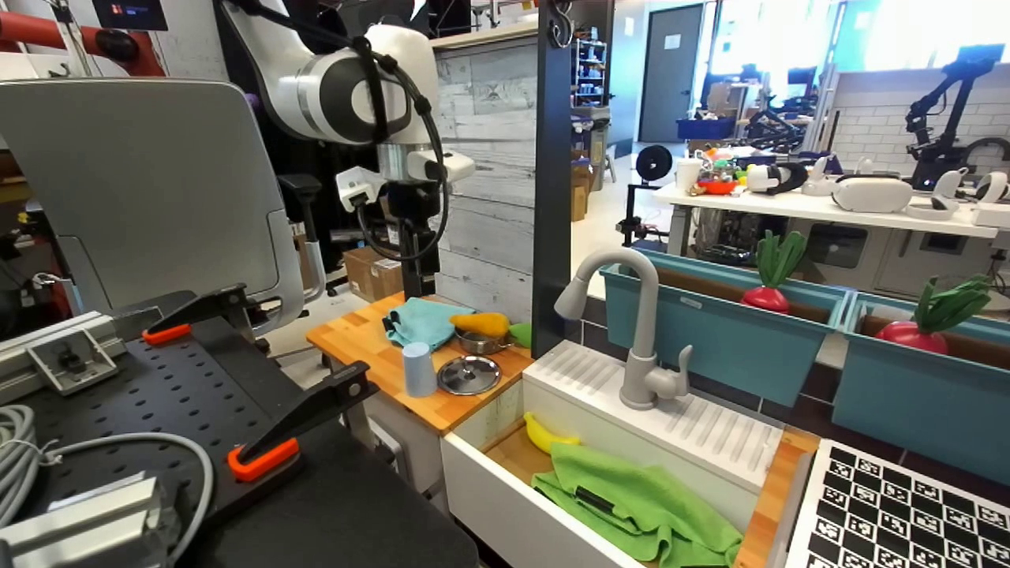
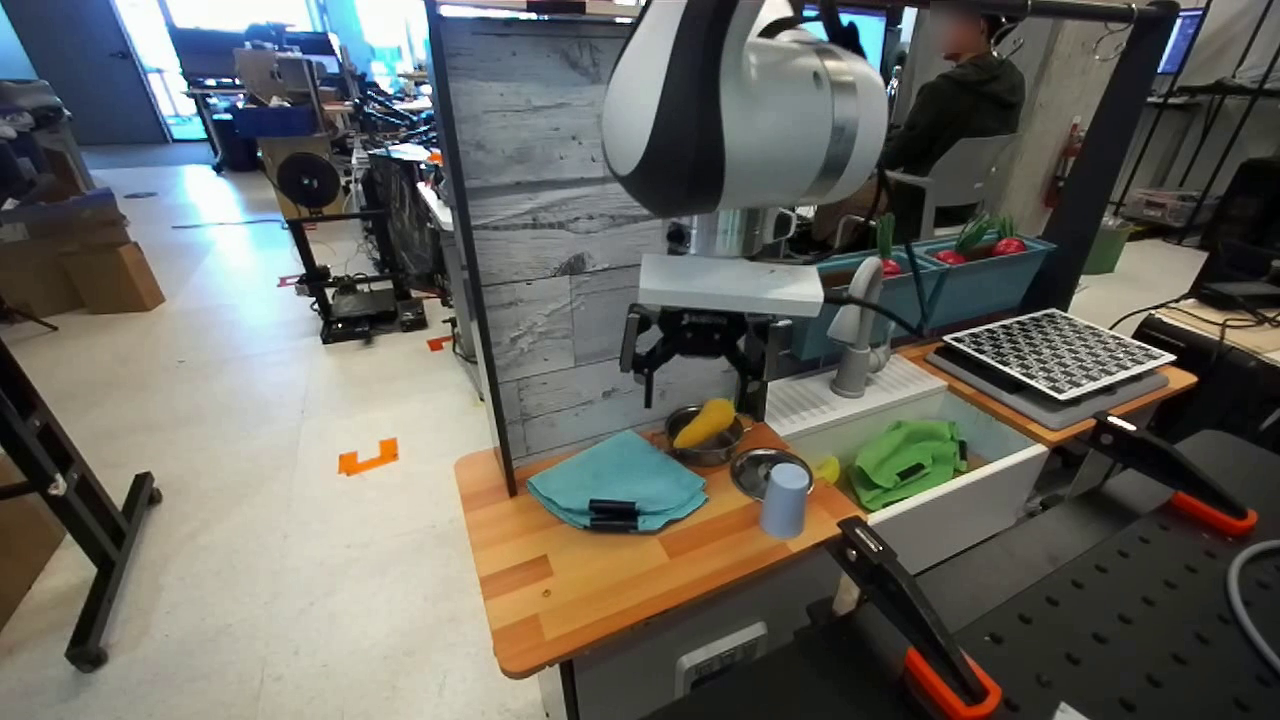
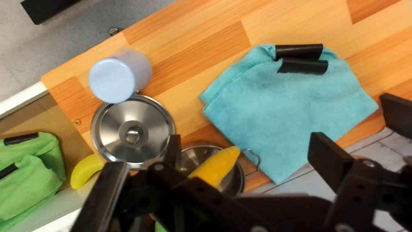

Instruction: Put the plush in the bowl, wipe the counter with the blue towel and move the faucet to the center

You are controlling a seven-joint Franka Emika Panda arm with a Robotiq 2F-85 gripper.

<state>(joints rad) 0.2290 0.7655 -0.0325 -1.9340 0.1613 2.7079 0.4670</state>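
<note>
The yellow plush (image 1: 481, 323) with a green end lies tilted in the small metal pot (image 1: 475, 345), the bowl-like container; both also show in the wrist view, the plush (image 3: 222, 161) partly behind the gripper. The blue towel (image 2: 620, 485), with black clips, lies folded on the wooden counter (image 2: 560, 580) beside the pot. The grey faucet (image 1: 645, 315) stands behind the sink, its spout turned toward the wooden counter. My gripper (image 2: 702, 392) is open and empty above the pot and towel; in the wrist view its fingers (image 3: 248, 145) are wide apart.
A metal lid (image 3: 133, 129) and a light blue cup (image 3: 116, 77) are close together on the counter. The sink (image 1: 513, 505) holds a yellow banana (image 1: 548, 434) and a green towel (image 1: 643, 501). A grey wood-plank wall (image 2: 540, 250) rises behind the counter.
</note>
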